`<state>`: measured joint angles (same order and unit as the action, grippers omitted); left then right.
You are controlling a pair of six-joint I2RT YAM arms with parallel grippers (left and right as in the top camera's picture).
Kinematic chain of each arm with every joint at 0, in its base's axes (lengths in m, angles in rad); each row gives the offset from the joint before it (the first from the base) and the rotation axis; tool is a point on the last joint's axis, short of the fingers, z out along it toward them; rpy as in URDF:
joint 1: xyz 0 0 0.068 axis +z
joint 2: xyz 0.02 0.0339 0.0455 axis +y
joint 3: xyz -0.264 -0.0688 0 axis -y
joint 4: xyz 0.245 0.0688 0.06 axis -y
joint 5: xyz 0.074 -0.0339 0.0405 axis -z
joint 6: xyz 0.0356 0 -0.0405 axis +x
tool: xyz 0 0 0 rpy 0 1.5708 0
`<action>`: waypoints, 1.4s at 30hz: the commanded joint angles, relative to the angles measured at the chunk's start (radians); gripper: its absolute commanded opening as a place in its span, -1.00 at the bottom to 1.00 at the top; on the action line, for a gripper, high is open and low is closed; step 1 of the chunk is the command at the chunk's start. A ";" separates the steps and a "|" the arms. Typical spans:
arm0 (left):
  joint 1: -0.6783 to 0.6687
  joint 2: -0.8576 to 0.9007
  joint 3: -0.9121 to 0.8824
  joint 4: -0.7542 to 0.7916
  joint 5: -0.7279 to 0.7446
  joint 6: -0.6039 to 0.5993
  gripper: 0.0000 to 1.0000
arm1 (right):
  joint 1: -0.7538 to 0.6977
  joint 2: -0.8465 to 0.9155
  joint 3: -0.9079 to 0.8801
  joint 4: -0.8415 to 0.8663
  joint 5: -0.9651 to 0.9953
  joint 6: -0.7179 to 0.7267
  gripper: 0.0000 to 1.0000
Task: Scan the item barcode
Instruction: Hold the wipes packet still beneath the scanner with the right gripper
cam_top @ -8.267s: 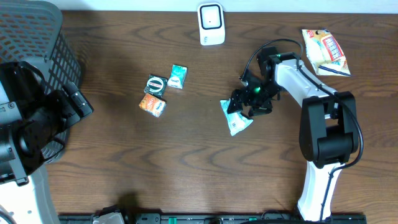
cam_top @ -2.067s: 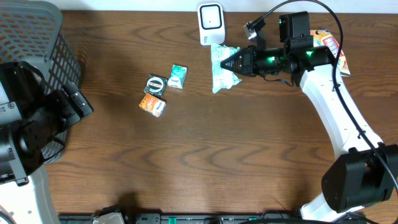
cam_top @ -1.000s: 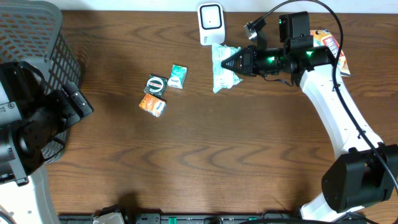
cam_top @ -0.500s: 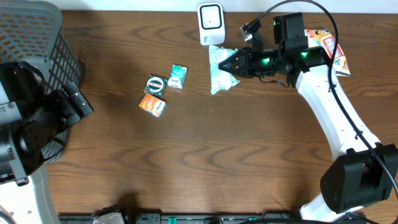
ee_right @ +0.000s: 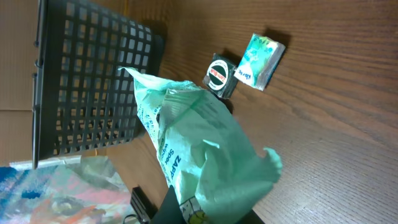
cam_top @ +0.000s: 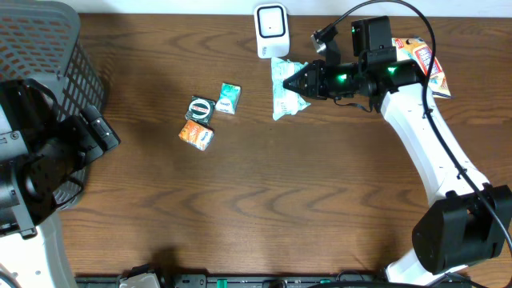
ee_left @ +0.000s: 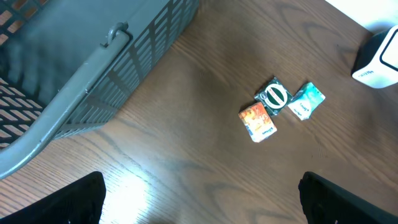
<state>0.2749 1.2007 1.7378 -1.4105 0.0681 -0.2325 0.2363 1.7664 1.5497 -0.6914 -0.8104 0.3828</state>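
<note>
My right gripper (cam_top: 298,82) is shut on a pale green snack bag (cam_top: 282,88) and holds it off the table just below the white barcode scanner (cam_top: 272,30). In the right wrist view the crumpled bag (ee_right: 199,149) fills the middle, pinched at its lower edge by my gripper (ee_right: 211,214); one dark finger (ee_right: 173,208) shows beside it. The scanner (ee_left: 379,59) also shows at the left wrist view's right edge. At the far left of the table my left gripper (ee_left: 199,205) stands open over bare wood with nothing between its fingers (ee_left: 74,199).
Three small packets lie left of centre: green (cam_top: 228,98), black (cam_top: 200,108) and orange (cam_top: 196,134). A dark mesh basket (cam_top: 40,48) fills the back left corner. An orange and white bag (cam_top: 420,64) lies at the back right, behind my right arm.
The right gripper lifted the green bag from the table middle up to the scanner. Over the last second it shifted slightly left. The left arm has not moved.
</note>
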 commanded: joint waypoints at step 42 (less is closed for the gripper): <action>0.005 0.000 -0.009 -0.002 -0.009 -0.002 0.95 | 0.008 -0.013 0.017 -0.010 0.079 0.006 -0.98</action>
<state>0.2749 1.2007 1.7378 -1.4105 0.0681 -0.2325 0.2398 1.7664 1.5497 -0.6994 -0.7254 0.3828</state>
